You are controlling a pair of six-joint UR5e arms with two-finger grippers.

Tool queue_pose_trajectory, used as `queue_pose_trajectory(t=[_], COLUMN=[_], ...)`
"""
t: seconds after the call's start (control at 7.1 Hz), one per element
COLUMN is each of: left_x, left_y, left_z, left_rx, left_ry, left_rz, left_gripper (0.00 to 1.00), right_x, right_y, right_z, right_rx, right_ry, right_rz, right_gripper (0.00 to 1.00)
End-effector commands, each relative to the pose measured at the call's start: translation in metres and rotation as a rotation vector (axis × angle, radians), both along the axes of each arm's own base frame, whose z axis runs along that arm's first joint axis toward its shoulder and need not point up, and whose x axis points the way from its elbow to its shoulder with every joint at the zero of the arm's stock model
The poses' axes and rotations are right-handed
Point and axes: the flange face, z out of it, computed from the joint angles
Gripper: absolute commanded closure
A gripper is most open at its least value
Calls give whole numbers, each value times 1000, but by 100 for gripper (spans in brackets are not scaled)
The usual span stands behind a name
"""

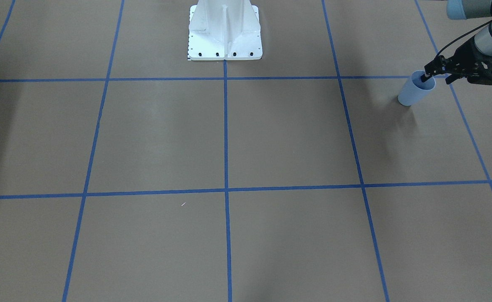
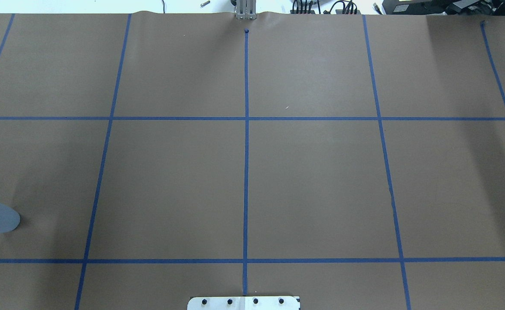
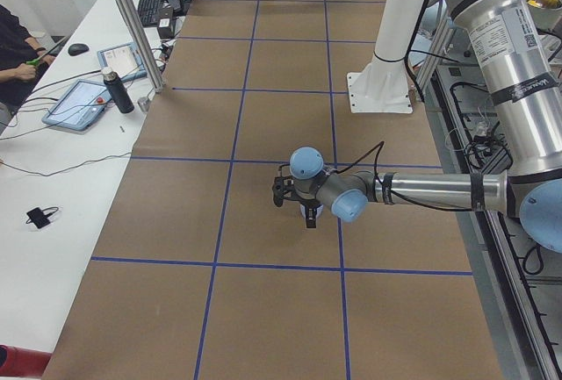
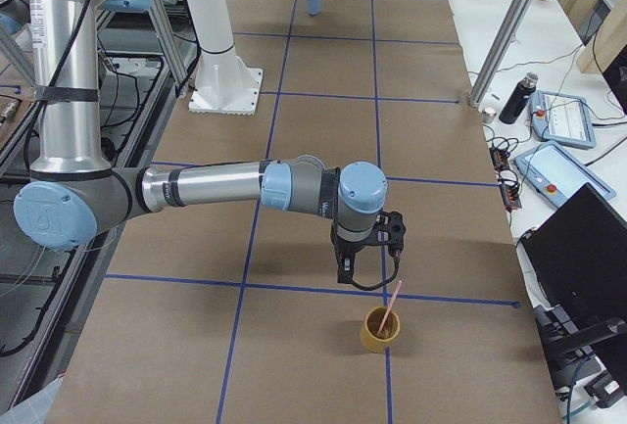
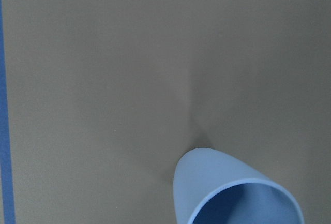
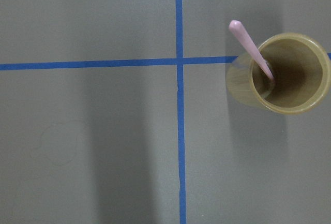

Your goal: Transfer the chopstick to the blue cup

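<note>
The blue cup (image 1: 413,93) stands near the table's left end; it also shows in the overhead view (image 2: 0,218) and the left wrist view (image 5: 227,188). What shows of its inside is empty. My left gripper (image 1: 437,78) is open over it, with one fingertip (image 1: 426,76) in the cup's mouth and the other outside the rim. One pink chopstick (image 6: 250,48) leans in a yellow-tan cup (image 6: 289,74) at the table's right end. My right gripper (image 4: 367,269) hangs just beside and above that cup (image 4: 379,334); I cannot tell whether it is open or shut.
The white post stands at the table's middle edge. Blue tape lines (image 2: 246,172) grid the brown table. A side bench holds tablets (image 3: 83,103) and a dark bottle (image 3: 118,90). An operator (image 3: 18,46) sits there.
</note>
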Motion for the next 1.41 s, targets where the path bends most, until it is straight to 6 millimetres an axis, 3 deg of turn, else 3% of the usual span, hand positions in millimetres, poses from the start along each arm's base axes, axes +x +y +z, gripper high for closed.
queue_pose_trajectory(t=[0.0, 0.28, 0.42, 0.56, 0.85, 1.13, 1.27], left_x=[6, 10, 10, 9, 13, 54, 81], left_y=[-1, -6, -6, -7, -12, -81, -125], left_z=[3, 5, 4, -2, -54, -138, -193], left_rx=[-6, -4, -3, -9, -63, -121, -148], left_ry=[-2, -3, -1, 4, 56, 68, 41], left_rz=[13, 13, 12, 0, -77, -105, -111], left_gripper=[26, 89, 100, 100, 100, 100, 100], right_x=[0, 0, 0, 0, 0, 0, 0], right_y=[0, -2, -2, -2, -1, -3, -4], right_z=[-1, -3, -3, -4, -7, -9, -12], right_rx=[2, 6, 6, 6, 11, 17, 26], right_ry=[1, -2, -2, -3, -6, -4, -1], right_rz=[0, 0, 0, 1, 1, 1, -3], right_gripper=[0, 0, 0, 0, 0, 0, 0])
